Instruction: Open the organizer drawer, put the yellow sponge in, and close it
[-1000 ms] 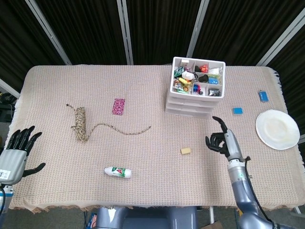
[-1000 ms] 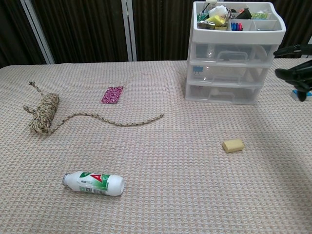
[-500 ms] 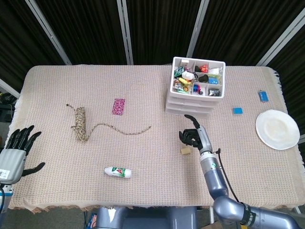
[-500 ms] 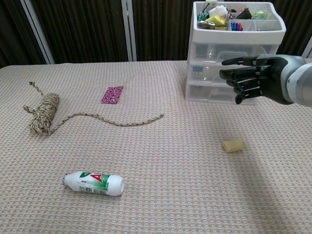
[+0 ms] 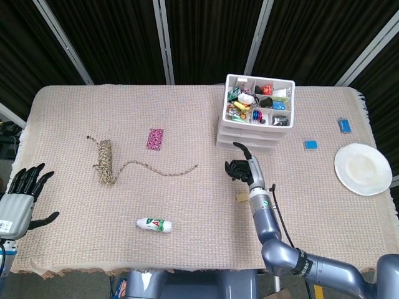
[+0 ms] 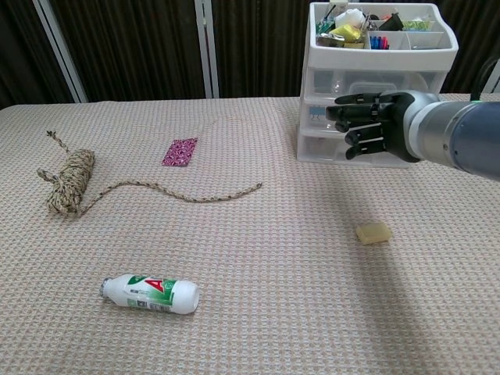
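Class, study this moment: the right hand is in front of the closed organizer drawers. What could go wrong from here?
1. The organizer carries a loaded open top tray; a hard pull might drag or tip it.
2. The right hand, fingers curled, may miss a drawer handle.
3. The yellow sponge lies under the forearm and could get knocked.

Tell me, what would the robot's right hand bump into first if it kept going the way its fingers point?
Probably the organizer drawers. In the head view the right hand points up the table at the white drawer stack just ahead. It looks slightly off to the stack's left side, so depth is hard to judge.
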You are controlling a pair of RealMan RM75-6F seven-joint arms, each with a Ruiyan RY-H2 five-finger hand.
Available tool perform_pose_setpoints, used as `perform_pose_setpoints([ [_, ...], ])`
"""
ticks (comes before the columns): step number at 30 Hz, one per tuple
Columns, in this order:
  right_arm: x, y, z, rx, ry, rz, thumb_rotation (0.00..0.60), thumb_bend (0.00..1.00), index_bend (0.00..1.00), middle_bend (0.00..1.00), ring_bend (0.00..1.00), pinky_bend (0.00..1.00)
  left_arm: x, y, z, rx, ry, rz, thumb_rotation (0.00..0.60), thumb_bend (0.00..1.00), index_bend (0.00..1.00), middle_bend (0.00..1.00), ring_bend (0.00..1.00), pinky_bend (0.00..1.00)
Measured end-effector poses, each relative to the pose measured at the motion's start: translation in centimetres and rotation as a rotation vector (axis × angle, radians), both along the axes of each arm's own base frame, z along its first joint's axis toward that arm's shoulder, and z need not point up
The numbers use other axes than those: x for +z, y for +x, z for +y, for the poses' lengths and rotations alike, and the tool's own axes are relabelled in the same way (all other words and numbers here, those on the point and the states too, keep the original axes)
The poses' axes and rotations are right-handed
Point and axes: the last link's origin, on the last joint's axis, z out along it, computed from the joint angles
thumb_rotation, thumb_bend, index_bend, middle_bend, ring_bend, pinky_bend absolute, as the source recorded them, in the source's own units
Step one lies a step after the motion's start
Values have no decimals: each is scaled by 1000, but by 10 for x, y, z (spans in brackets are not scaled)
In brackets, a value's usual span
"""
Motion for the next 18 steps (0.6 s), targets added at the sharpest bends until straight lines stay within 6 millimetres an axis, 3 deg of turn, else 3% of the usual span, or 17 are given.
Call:
perform_pose_setpoints([
  [18,5,-17,-35,-132,-54,-86,600,394,165,783,780,669,-1,0,2,5,-5,5,600,173,117,0,0,0],
])
